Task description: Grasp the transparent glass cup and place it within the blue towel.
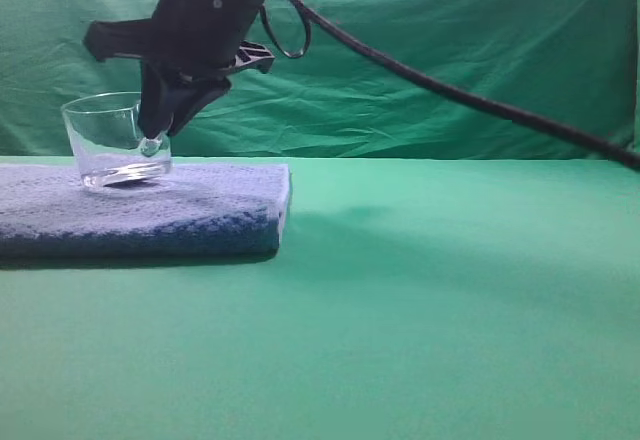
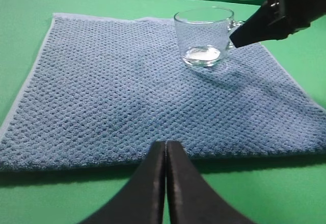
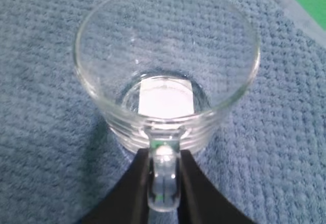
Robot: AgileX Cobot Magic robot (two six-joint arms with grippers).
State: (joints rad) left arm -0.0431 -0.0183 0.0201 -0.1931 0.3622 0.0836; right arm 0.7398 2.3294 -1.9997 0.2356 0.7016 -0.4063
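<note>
The transparent glass cup is a short, wide mug of clear glass with a thick base, a round open rim and a small rounded handle on one side; faint horizontal ridges ring its lower wall, and a pale rectangular reflection shows at the bottom. It is held tilted at the blue towel, its base not resting flat on the fabric, toward the far right part of the towel as the left wrist view shows it. The towel is thick, folded flat and rectangular, blue-purple, with a nubby woven texture of small raised cells and a lighter hem along its edges. It lies on a smooth green surface, with creased green cloth hanging behind. The right gripper is black, with tapered, smooth fingers; it reaches down at a slant from a dark housing with a black cable trailing to the right. In the right wrist view its two fingers stand on either side of the cup's handle, just beside the glass, with the handle between them; they hold it. The cup body lies directly beyond the fingertips, its open mouth facing up. The left gripper is also black; its two fingers lie pressed together with no gap and nothing between them, just above the near edge of the towel, well apart from the cup.
</note>
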